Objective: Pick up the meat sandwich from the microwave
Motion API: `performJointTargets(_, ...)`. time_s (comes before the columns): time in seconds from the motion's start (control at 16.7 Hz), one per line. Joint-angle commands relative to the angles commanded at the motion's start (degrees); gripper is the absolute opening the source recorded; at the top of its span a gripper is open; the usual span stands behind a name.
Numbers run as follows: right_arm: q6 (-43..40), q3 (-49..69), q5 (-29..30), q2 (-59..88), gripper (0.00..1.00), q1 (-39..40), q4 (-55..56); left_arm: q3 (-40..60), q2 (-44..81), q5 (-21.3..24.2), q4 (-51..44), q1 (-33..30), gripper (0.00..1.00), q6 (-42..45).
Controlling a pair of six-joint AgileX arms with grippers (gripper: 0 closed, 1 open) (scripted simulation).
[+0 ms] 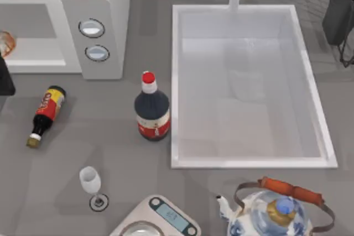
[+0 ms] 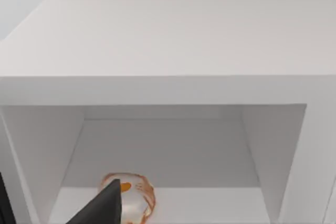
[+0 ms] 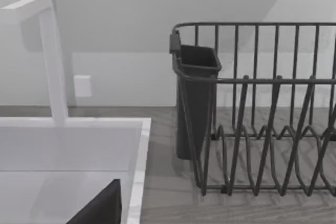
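Meat sandwich (image 2: 137, 195) rounded, no clear long axis, on microwave (image 2: 157, 51) floor; left pincer (image 2: 107, 205) state unclear.

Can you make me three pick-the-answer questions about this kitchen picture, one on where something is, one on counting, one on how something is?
1. Where is the meat sandwich?
A in the sink
B inside the microwave
C on the scale

2. How many round dials has the microwave?
A two
B four
C none

3. How is the bottle with the gold cap?
A standing
B lying on its side
C in the rack

Answers: 1 B, it sits on the cavity floor in the left wrist view. 2 A, two dials are on its side panel. 3 B, it lies flat on the table.
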Motion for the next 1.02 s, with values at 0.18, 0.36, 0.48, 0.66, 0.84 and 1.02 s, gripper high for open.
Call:
performJointTargets(0.18,0.0,0.0,0.0,0.0,1.00,0.0,0.0,7.4,17.9,1.8,7.9,1.6,1.00,0.7)
performJointTargets(0.36,0.0,0.0,0.0,0.0,1.00,0.0,0.0,14.9,36.0,3.7,15.9,3.3,1.00,1.4)
performJointTargets(0.48,0.0,0.0,0.0,0.0,1.00,0.0,0.0,19.6,47.6,4.9,21.0,4.3,1.00,1.9)
performJointTargets(0.66,0.0,0.0,0.0,0.0,1.00,0.0,0.0,26.3,63.6,6.5,28.1,5.8,1.00,2.6)
performJointTargets(0.84,0.0,0.0,0.0,0.0,1.00,0.0,0.0,31.8,76.9,7.9,34.0,7.0,1.00,3.1)
performJointTargets(1.02,0.0,0.0,0.0,0.0,1.00,0.0,0.0,35.8,86.7,8.9,38.3,7.9,1.00,3.5)
